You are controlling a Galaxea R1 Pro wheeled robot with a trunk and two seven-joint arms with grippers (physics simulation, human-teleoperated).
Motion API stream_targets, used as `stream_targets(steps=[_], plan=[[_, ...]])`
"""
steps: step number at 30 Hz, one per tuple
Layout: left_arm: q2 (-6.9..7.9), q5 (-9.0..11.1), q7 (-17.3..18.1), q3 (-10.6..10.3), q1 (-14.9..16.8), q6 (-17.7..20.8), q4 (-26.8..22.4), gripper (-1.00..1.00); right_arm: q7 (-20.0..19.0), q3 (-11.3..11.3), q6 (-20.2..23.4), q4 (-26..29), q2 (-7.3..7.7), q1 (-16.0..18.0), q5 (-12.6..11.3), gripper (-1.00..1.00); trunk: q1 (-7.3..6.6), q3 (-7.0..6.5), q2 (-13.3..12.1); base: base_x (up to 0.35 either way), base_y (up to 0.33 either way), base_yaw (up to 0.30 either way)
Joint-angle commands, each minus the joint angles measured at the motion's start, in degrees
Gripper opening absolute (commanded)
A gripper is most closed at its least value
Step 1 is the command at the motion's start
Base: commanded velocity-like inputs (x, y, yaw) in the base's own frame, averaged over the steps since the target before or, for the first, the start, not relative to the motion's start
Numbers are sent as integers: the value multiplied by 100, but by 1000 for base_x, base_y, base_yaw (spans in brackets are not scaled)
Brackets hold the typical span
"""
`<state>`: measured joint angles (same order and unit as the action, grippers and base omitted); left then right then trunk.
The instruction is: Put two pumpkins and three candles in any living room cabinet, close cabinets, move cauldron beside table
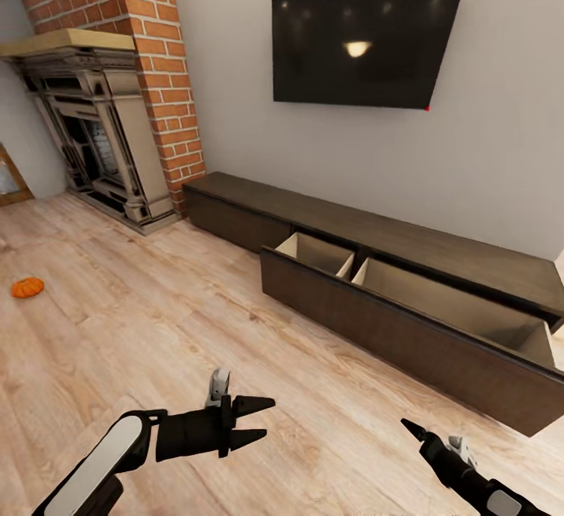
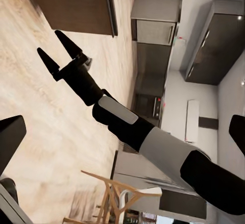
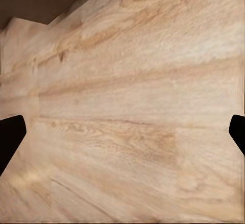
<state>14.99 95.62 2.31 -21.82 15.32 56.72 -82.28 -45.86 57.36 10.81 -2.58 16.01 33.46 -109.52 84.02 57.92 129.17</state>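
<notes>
We stand on a pale wood plank floor (image 1: 157, 328) facing a grey wall (image 1: 486, 164) with a dark television (image 1: 364, 30) at twelve o'clock. The cabinet (image 1: 407, 265) runs beneath it, its drawer (image 1: 423, 304) pulled out. One pumpkin (image 1: 27, 287) lies at ten o'clock, before the brick fireplace (image 1: 102, 132). Our left gripper (image 1: 254, 420) and right gripper (image 2: 60, 48) both hang spread, holding nothing.
</notes>
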Motion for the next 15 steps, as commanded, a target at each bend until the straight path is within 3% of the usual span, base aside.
stream_targets(steps=[1, 5, 15], plan=[[4, -17, 24, -5, 6, 7, 1, 100, -29, 37, 55, -14, -3, 3, -61, 100, -4, 5, 2, -279, -157, 292], [11, -9, 31, 22, 6, 8, 1, 100, 41, 38, 53, -12, -3, 3, -61, 100, -4, 5, 2, -160, -103, 292], [12, -8, 33, 30, 6, 11, 1, 100, 152, 38, 44, -8, -2, 3, -61, 100, -4, 5, 2, -13, -8, 292]])
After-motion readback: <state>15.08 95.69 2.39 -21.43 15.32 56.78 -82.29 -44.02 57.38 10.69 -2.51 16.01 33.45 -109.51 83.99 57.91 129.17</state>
